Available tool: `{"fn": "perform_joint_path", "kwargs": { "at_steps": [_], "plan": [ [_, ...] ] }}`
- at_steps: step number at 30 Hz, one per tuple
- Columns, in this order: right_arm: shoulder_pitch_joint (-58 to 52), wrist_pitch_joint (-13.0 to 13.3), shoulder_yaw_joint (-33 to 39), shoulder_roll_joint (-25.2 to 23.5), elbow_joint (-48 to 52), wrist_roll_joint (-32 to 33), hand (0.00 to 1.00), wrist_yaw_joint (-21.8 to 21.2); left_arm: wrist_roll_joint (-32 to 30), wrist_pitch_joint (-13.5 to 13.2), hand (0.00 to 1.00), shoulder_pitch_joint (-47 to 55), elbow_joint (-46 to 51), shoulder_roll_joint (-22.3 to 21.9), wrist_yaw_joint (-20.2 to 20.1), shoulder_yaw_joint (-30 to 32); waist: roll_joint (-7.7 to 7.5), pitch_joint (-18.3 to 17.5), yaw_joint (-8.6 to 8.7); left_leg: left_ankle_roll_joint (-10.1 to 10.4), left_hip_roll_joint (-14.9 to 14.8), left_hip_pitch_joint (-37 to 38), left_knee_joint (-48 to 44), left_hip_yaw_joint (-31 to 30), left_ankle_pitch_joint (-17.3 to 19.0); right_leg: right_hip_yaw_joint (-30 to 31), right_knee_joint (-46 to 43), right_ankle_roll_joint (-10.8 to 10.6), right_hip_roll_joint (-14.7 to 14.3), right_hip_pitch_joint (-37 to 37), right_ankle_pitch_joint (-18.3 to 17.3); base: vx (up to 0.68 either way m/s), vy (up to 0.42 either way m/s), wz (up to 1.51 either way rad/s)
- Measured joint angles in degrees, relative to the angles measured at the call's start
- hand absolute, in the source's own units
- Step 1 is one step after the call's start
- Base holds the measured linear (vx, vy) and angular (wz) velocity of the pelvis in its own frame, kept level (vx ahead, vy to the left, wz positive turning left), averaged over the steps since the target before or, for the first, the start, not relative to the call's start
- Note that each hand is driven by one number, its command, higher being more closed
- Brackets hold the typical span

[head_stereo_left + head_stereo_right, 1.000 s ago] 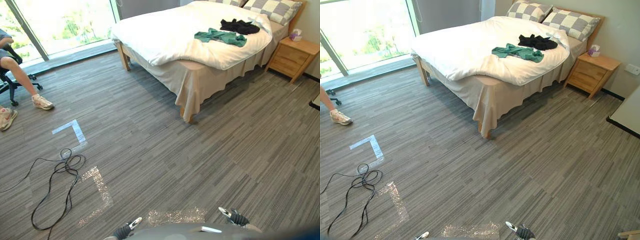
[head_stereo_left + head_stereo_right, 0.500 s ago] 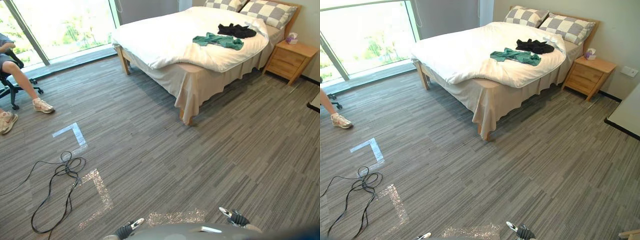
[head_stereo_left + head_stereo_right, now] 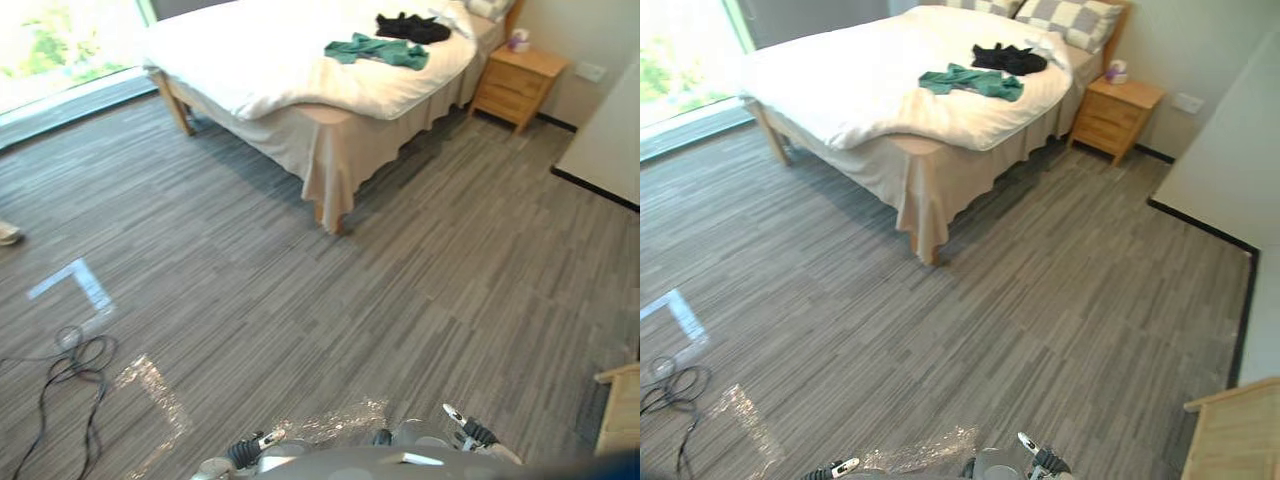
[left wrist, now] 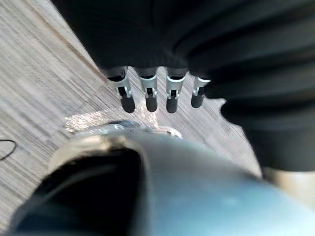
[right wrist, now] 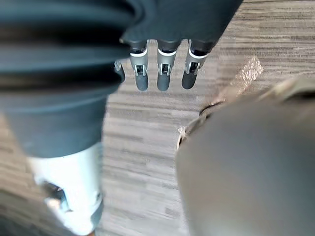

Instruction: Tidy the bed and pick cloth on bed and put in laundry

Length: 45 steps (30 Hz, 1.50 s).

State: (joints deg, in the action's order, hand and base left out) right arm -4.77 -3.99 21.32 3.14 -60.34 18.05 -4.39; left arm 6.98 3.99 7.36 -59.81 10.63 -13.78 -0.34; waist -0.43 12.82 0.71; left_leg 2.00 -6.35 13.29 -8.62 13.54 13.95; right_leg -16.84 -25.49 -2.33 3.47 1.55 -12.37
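A bed with a white duvet stands across the room, far ahead. A green cloth lies crumpled on the duvet near the bed's right side. Just beyond it, toward the checkered pillows, lies a black cloth. My left hand and right hand hang low at my sides, far from the bed. In the wrist views the left hand's fingers and the right hand's fingers point straight down over the grey floor, and both hands are open and hold nothing.
A wooden nightstand with a tissue box stands right of the bed. A pale wall panel runs along the right. A light wooden piece sits at lower right. Tape marks lie on the floor at left.
The camera has turned to the right, so the bed sits further left and the seated person has slid out to a shoe tip. Both hands stay at my sides.
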Motion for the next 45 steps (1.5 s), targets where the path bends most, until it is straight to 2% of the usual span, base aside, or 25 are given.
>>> {"fn": "perform_joint_path", "kwargs": {
  "at_steps": [1, 2, 3, 5, 7, 9, 10, 12, 14, 15, 18, 22, 23, 25, 26, 27, 29, 32, 34, 35, 38, 40, 42, 44, 45],
  "plan": [
    [0.0, 0.0, 0.5, 0.2, 0.4, 0.1, 0.0, 0.0, -0.4, -0.1, 0.0, -0.3, 0.0, -0.5, 0.0, 0.3, 0.58, 0.8, -0.05, 0.2, -0.8, 0.5, 0.0, 0.3, 0.3, -0.2, -5.1, -1.8, 0.2, 2.5, 1.0, -0.01, -0.146, -0.22],
    [-0.5, 0.0, 1.2, 0.3, 1.3, 0.6, 0.0, 0.0, -1.0, -0.3, 0.0, -1.0, -0.1, -1.4, 0.1, 1.1, 2.17, 1.3, 0.53, 0.7, -2.8, 1.1, -0.1, 0.4, 1.0, -0.9, -7.1, 0.4, 0.8, 5.5, -1.7, -0.01, -0.102, -0.11],
    [-1.1, 0.0, 1.4, 0.3, 1.6, 0.8, 0.0, -0.1, -1.3, -0.7, 0.0, -1.0, -0.1, -1.5, 0.1, 1.1, 2.33, 1.3, 0.51, 1.2, -3.5, 1.6, 0.0, 0.8, 1.3, -1.1, -7.5, 0.5, 1.6, 7.1, -2.2, 0.07, -0.131, -0.25],
    [-3.6, 0.1, 0.6, -0.5, 3.2, -0.4, 0.0, -1.2, -2.1, -1.4, 0.0, 1.0, -0.1, -1.1, 0.5, 3.7, 1.01, 0.8, -0.46, 4.2, -5.4, 4.6, -0.9, 3.9, 3.4, -1.9, -3.3, -0.7, 5.6, 10.5, 0.5, 0.24, -0.224, -0.5],
    [-5.7, 1.0, 0.7, -1.3, 3.7, -1.4, 0.0, -2.1, -3.4, -1.4, 0.0, 2.0, -0.1, -0.9, 0.5, 5.3, 0.21, 0.0, -0.45, 6.2, -6.7, 7.6, -2.1, 5.7, 6.1, -4.2, -4.0, 1.5, 8.5, 11.2, 5.2, 0.37, -0.32, -0.42],
    [-6.1, 1.3, 0.8, -0.8, 4.8, -3.3, 0.0, -2.9, -4.3, -0.8, 0.0, 2.1, -0.2, -1.3, 1.1, 5.3, 1.56, -2.5, 0.45, 1.7, -8.9, 7.7, -1.3, 6.8, 7.1, -5.0, -9.9, 3.7, 6.2, 14.6, -1.4, 0.43, -0.319, -0.31],
    [-6.1, 1.5, 1.3, -0.9, 4.6, -4.1, 0.0, -3.2, -4.2, -1.0, 0.0, 1.9, -0.2, -1.4, 1.2, 5.8, 1.85, -2.4, 0.23, 0.7, -9.6, 7.5, -3.1, 6.4, 5.1, -4.9, -10.7, 4.6, 5.3, 15.1, -3.1, 0.45, -0.321, -0.31],
    [-5.0, 1.9, 2.3, 0.3, 3.5, -7.0, 0.0, -3.6, -2.5, -2.9, 0.0, 1.2, -0.1, -2.3, 1.3, 7.9, 3.58, -3.3, 0.13, 1.5, -13.6, 0.5, -17.3, 1.3, 0.1, -5.1, -7.3, 6.1, 1.4, 13.0, -4.5, 0.5, -0.394, -0.28],
    [-3.7, 2.0, 0.4, 2.2, 1.0, -8.2, 0.0, -4.0, 0.0, -4.6, 0.0, 0.9, 0.1, -3.1, 1.2, 8.3, 4.96, -3.8, -0.08, 2.3, -15.0, -7.2, -36.1, -5.0, -1.4, -4.8, -1.4, 6.2, -2.5, 8.0, -4.3, 0.52, -0.314, -0.19],
    [-2.4, 2.3, -1.7, 3.5, -0.7, -8.6, 0.0, -4.1, 1.1, -5.7, 0.0, 0.8, 0.4, -3.5, 1.2, 8.2, 5.18, -3.9, -0.09, 2.9, -14.4, -10.7, -45.7, -7.5, -0.3, -4.2, 3.3, 7.1, -4.7, 3.3, -3.6, 0.39, -0.164, -0.2],
    [1.7, 2.3, -2.4, 5.6, -3.6, -9.2, 0.0, -4.0, 2.7, -7.4, 0.0, 0.7, 1.5, -4.7, 0.3, 8.2, 4.87, -3.8, -1.56, 2.0, -8.7, -18.9, -53.2, -9.5, 2.7, -0.9, 11.7, 9.1, -7.5, -5.0, -1.5, 0.52, -0.167, -0.61],
    [5.8, 2.3, -0.9, 5.8, -2.7, -9.2, 0.0, -3.7, 4.9, -9.6, 0.0, 0.1, 2.7, -5.3, -0.2, 8.4, 4.01, -1.6, -3.48, 0.3, -0.3, -27.0, -37.4, -7.2, 6.0, 4.0, 17.0, 9.2, -6.3, -12.5, -1.2, 0.45, 0.003, -0.73],
    [6.2, 2.3, -0.4, 5.6, -2.3, -9.2, 0.0, -3.7, 5.8, -9.7, 0.0, -0.4, 2.9, -5.3, -0.2, 8.4, 3.75, -1.3, -3.66, -0.1, 1.8, -28.4, -28.5, -5.2, 4.7, 4.6, 18.2, 8.7, -5.1, -14.4, -1.5, 0.47, 0.112, -0.54],
    [5.5, 2.6, 0.6, 4.6, -0.5, -9.3, 0.0, -3.5, 5.9, -9.6, 0.0, 0.4, 2.8, -5.4, -0.1, 8.3, 3.74, -1.2, -3.81, 0.1, 3.6, -29.3, -11.9, -1.7, -3.9, 5.1, 20.3, 6.1, -3.5, -17.6, -3.0, 0.46, 0.147, -0.43],
    [4.6, 3.1, 0.5, 4.1, 0.3, -9.4, 0.0, -3.4, 6.0, -9.6, 0.0, 0.6, 2.8, -5.6, 0.0, 8.3, 4.22, -1.1, -3.78, -0.3, 3.6, -29.4, -4.9, -1.2, -10.3, 5.4, 21.8, 4.6, -3.5, -20.4, -4.5, 0.5, 0.218, -0.28],
    [3.6, 3.2, 0.2, 3.2, 0.1, -9.4, 0.0, -3.2, 6.0, -9.4, 0.0, 0.7, 2.8, -5.6, 0.0, 8.3, 3.81, -1.3, -4.08, -2.7, 4.2, -28.5, -4.8, -0.5, -16.8, 6.3, 22.3, 3.4, -2.7, -22.5, -5.8, 0.52, 0.229, -0.2],
    [3.6, 3.3, -0.8, 1.9, -0.1, -9.4, 0.0, -2.9, 6.0, -9.3, 0.0, -0.5, 2.8, -4.3, 0.3, 8.2, 2.0, -1.0, -4.04, -4.8, 6.4, -28.8, -6.6, 0.6, -14.4, 6.7, 20.8, 2.9, -0.2, -22.4, -5.9, 0.51, 0.205, -0.05],
    [3.6, 3.2, -1.7, 1.3, -0.5, -10.5, 0.0, -1.6, 7.0, -8.1, 0.0, -1.8, 2.3, -3.3, 0.6, 7.1, 1.26, -0.6, -4.77, -6.8, 7.3, -30.2, -13.0, 1.7, -7.7, 7.3, 13.2, 0.9, 2.3, -19.9, -4.6, 0.53, 0.232, -0.01],
    [3.0, 3.2, -1.3, 1.5, -0.5, -10.6, 0.0, -1.1, 7.8, -7.1, 0.0, -1.5, 2.2, -3.2, 1.7, 7.1, 0.79, -0.7, -4.78, -7.9, 8.6, -27.2, -14.2, 1.6, -3.9, 6.8, -0.8, -1.8, 5.0, -16.2, -3.1, 0.52, 0.229, 0.02],
    [3.1, 3.4, -1.2, 1.4, -0.8, -11.4, 0.0, -0.8, 7.7, -6.7, 0.0, -1.4, 2.2, -3.0, 1.8, 7.0, -0.03, -0.8, -4.78, -8.2, 10.1, -24.1, -13.6, 1.0, -2.2, 6.9, -15.2, -5.5, 7.8, -10.6, 0.0, 0.39, 0.157, 0.11],
    [2.4, 4.4, -1.4, 1.6, -1.7, -12.9, 0.0, -0.6, 8.3, -6.1, 0.0, -1.1, 2.0, -2.6, 3.0, 5.5, -0.24, -1.2, -3.54, -8.0, 11.8, -15.0, -9.5, -0.9, -0.6, 4.6, -34.4, -4.2, 10.9, -1.0, -1.9, 0.46, 0.136, 0.33],
    [2.6, 5.5, -1.6, 1.7, -1.6, -13.2, 0.0, -1.1, 10.6, -5.2, 0.0, -1.3, 2.0, -2.3, 3.5, 3.7, 0.32, -1.3, -3.06, -7.9, 11.6, -8.2, -5.0, -3.0, -0.7, 2.6, -31.3, -4.0, 10.5, 4.3, -4.8, 0.44, 0.058, 0.49],
    [2.5, 6.7, -1.7, 1.6, -1.7, -13.4, 0.0, -1.9, 12.4, -4.1, 0.0, -3.1, 2.3, -2.6, 4.9, 2.9, 0.56, -1.5, -1.93, -6.9, 10.3, -5.0, -3.3, -8.0, -0.1, 2.1, -16.5, -3.4, 8.4, 8.3, -5.4, 0.44, -0.057, 0.99],
    [2.2, 7.0, -1.8, 1.5, -1.6, -13.8, 0.0, -2.2, 12.6, -4.1, 0.0, -4.2, 2.3, -3.1, 5.4, 2.7, 0.6, -1.5, -1.22, -5.6, 8.6, -4.5, -3.4, -12.0, 0.6, 4.3, -3.3, -3.1, 6.2, 8.8, -2.8, 0.36, -0.161, 1.29],
    [1.9, 7.2, -2.3, 1.4, -1.6, -13.9, 0.0, -2.4, 12.5, -4.0, 0.0, -4.3, 2.3, -3.7, 5.5, 2.7, 0.29, -1.7, -1.27, -4.1, 7.6, -4.1, -3.7, -14.8, 1.5, 7.4, 6.6, -3.2, 4.7, 8.7, 1.8, 0.4, -0.24, 1.2]
  ]
}}
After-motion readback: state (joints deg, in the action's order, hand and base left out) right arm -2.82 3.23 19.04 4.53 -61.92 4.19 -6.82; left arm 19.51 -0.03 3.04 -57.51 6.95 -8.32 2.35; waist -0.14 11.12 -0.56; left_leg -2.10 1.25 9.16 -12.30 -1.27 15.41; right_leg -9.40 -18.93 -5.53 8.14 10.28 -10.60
